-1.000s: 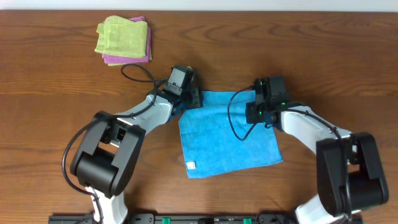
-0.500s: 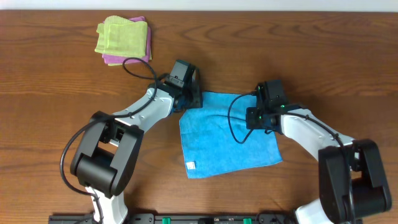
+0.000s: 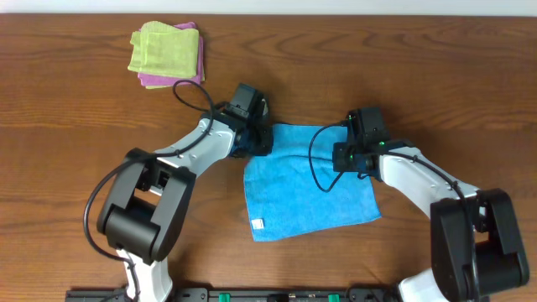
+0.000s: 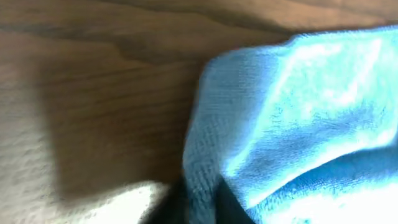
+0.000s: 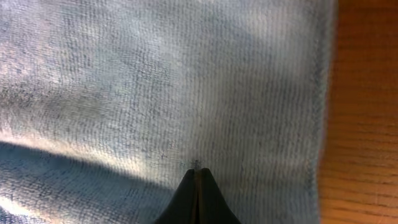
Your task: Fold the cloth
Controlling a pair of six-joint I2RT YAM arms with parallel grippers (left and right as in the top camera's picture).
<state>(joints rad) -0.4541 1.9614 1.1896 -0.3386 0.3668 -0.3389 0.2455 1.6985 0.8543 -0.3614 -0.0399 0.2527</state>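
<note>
Sky-blue square terry cloth [image 3: 306,184], spread nearly flat and slightly askew on the brown wooden surface [image 3: 84,126], centre of the scene, between the two arms.

Left end effector [image 4: 200,205]: fingers almost together, closing on the cloth's left edge, short of the far-left corner. The left wrist view shows the hem gathered between the dark fingers and the fabric rising in a soft ridge beside them.

Right end effector [image 5: 196,177]: fingers pressed together to a single point, tips down on the cloth near its far-right corner, just inside the right hem. Whether any fabric is caught between the tips cannot be told.

A small white tag [image 3: 259,223] marks the cloth's near-left corner, which lies free, as does the near-right corner. Well apart, at the far left of the surface, a light green folded cloth [image 3: 164,46] rests on a pink-purple folded cloth [image 3: 172,81]; neither is involved.

Judged stage: both sides of the cloth addressed, fold toward the near edge not yet begun.

Likely faults from here:
- If the right tips hold nothing, lifting would raise only the left edge, so the cloth would twist or drag across the surface.
- The left grip sits on the left edge, away from the corner; soft pile may slide out under the cloth's own weight.
- Uneven travel of the two arms, added to the cloth's skew, would leave the folded edges out of line.
- A black cable [image 3: 315,164] looped over the cloth beside the right arm could brush the raised fabric.
</note>
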